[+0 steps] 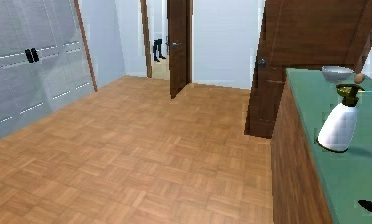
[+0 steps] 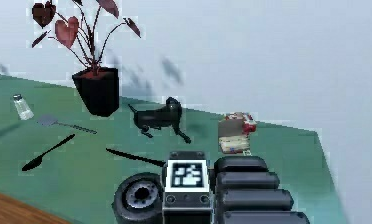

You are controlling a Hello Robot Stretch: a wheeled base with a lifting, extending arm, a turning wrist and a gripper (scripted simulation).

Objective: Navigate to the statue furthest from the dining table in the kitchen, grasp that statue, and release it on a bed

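Observation:
A small dark animal statue [image 2: 160, 117] stands on the green countertop [image 2: 284, 160], right of a potted plant. My arm rises from the bottom edge of the arm side view, with a white marker square at its end. The gripper's dark round body [image 2: 142, 198] sits left of the marker, low over the counter's near part and below the statue in the picture. Its far end is hard to make out, so I cannot tell whether it holds anything.
The potted plant [image 2: 94, 75] with red leaves, a shaker [image 2: 22, 107], dark utensils [image 2: 49, 152] and a small tan object [image 2: 235, 130] share the counter. In the forward view, a white bottle [image 1: 343, 120] and a bowl [image 1: 337, 72] sit on the counter [image 1: 324, 110]. Parquet floor [image 1: 144, 150] leads to a doorway [image 1: 159, 45] beside a dark door [image 1: 294, 50].

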